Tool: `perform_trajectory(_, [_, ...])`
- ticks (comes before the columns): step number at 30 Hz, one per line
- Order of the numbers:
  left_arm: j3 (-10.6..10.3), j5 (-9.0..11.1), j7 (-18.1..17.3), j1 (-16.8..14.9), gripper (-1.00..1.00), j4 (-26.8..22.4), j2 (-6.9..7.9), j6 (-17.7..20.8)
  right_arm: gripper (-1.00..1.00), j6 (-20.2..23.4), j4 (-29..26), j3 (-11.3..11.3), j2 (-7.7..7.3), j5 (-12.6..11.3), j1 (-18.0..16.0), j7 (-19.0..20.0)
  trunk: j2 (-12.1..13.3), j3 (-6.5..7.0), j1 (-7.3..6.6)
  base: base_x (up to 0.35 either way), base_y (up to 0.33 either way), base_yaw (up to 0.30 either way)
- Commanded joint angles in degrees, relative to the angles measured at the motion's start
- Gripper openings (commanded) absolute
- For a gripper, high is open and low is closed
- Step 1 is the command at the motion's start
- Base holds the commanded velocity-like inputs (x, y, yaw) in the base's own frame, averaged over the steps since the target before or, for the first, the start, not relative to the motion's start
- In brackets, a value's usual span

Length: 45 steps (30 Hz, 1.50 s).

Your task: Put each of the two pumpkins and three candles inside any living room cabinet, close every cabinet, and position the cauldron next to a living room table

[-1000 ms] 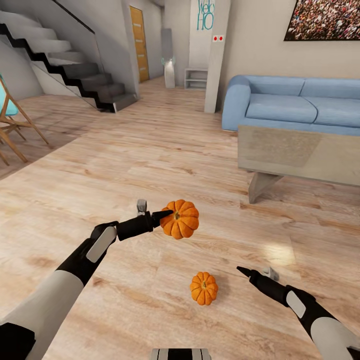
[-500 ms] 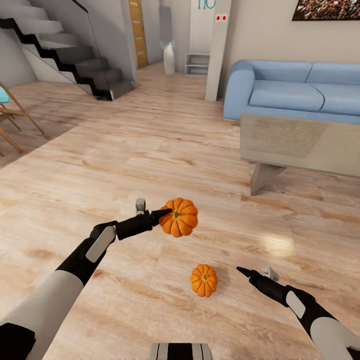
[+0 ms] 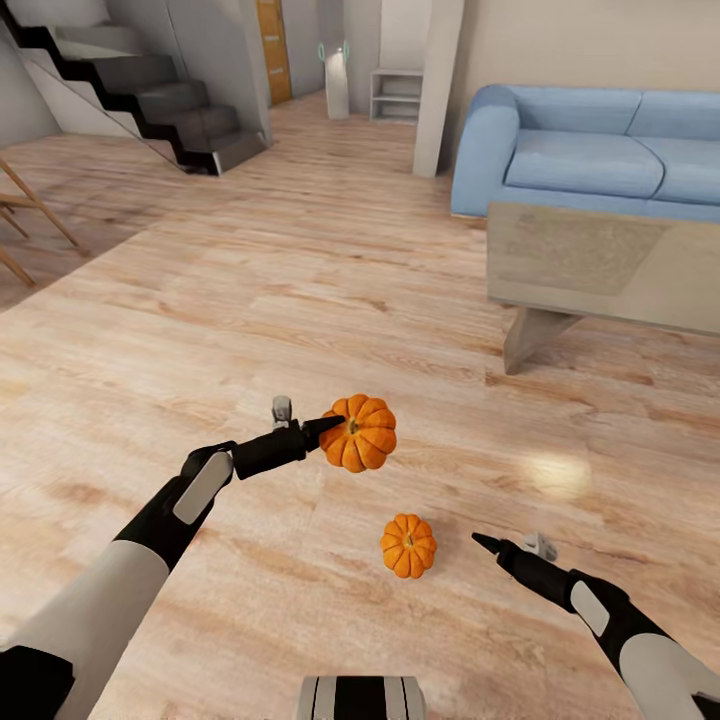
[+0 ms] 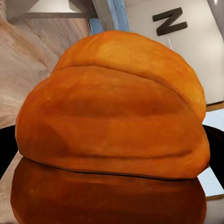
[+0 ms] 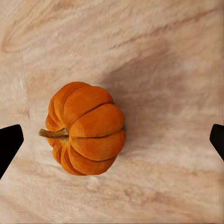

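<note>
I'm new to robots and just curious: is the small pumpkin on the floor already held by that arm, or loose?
Loose. The small pumpkin sits on the wood floor, apart from the right gripper, whose open fingertips stand wide of it.

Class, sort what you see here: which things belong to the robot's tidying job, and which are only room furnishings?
Belongs to the job:
- larger pumpkin, held in the left gripper
- smaller pumpkin, on the floor near the open right gripper

Just furnishings:
- blue sofa
- table
- staircase
</note>
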Motion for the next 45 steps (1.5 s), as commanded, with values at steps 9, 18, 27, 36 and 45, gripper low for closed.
perform_trajectory(9, [-0.2,0.0,0.2,0.0,-1.0,0.2,-2.24,0.1,1.0,0.2,-0.3,3.1,0.07,-0.1,0.0,-0.1,-0.1,-2.0,0.23,0.0,0.0,0.0])
perform_trajectory(18, [-0.2,-0.1,0.3,0.0,-1.0,0.3,-2.29,0.0,1.0,-0.1,-0.3,3.2,0.09,-0.1,0.0,0.1,-0.2,-3.99,0.46,0.0,0.0,0.0])
perform_trajectory(27, [-0.2,-0.1,0.2,0.0,-1.0,0.3,-2.2,0.0,1.0,-0.4,-1.3,3.2,0.09,0.0,0.0,0.1,-0.4,-5.99,0.69,0.0,0.0,0.0])
perform_trajectory(36, [-0.2,-0.1,0.2,0.0,-1.0,0.3,-2.25,0.0,1.0,-2.1,-1.4,8.2,-0.33,0.1,0.0,13.8,-0.5,-7.98,0.92,0.0,0.0,0.0])
perform_trajectory(45, [-0.2,-0.1,0.2,0.0,-1.0,0.3,-2.28,0.0,1.0,-3.2,-1.2,9.5,-0.44,0.1,0.0,17.9,-0.6,-9.98,1.16,0.0,0.0,0.0])
